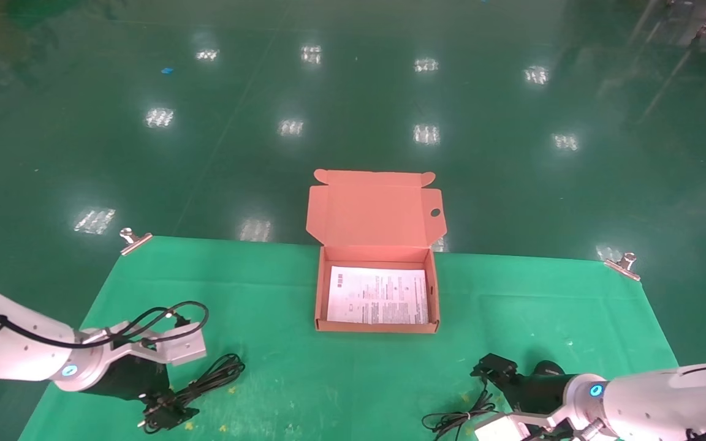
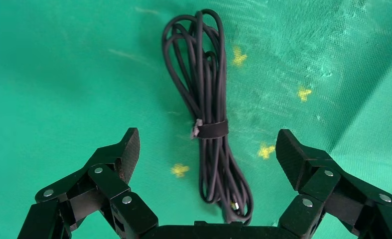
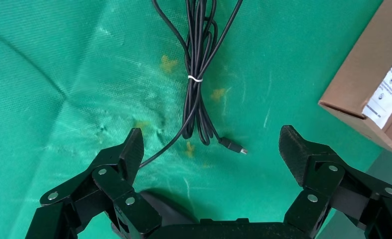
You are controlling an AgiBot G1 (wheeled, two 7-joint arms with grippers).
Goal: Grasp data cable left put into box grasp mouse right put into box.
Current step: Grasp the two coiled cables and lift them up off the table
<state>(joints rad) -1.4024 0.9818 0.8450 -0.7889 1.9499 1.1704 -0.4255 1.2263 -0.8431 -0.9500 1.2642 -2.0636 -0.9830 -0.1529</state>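
1. Left end effector point(image 2: 206, 154) spread wide; cable point(image 2: 206, 99) lying between its fingers on the surface point(image 1: 279, 288).
2. Right end effector point(image 3: 211, 154) wide; mouse point(image 3: 161, 209) just beneath it; box point(image 1: 377, 297) well ahead.

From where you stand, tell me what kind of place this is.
Probably a factory or lab hall set up for packing trials: a glossy green floor, a clipped-down green cloth, and an open box awaiting the data cable.
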